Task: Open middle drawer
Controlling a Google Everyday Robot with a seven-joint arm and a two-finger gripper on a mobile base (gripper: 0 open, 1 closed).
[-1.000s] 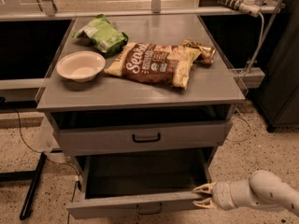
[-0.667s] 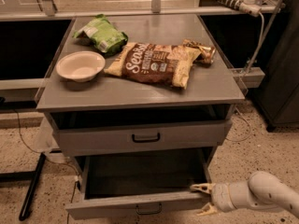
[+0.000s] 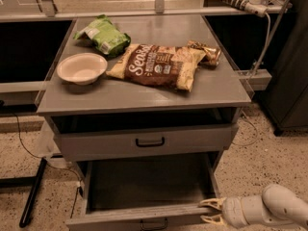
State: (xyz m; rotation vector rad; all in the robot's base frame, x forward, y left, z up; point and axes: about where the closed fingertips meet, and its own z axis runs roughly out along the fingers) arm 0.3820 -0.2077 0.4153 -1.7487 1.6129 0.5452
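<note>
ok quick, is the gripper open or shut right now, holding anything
Gripper: nearly shut, fingers closing on the right front corner of the pulled-out grey metal middle drawer.

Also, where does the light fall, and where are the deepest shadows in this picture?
Camera view: warm light brightens the cabinet top; the bowl casts a soft shadow toward the front; the inside of the pulled-out middle drawer is dim; the hand, at its right front corner, is well lit.

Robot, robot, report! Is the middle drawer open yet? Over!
Gripper closing, at front right corner of middle drawer. Drawer pulled well out. Nothing seen in its way.
</note>
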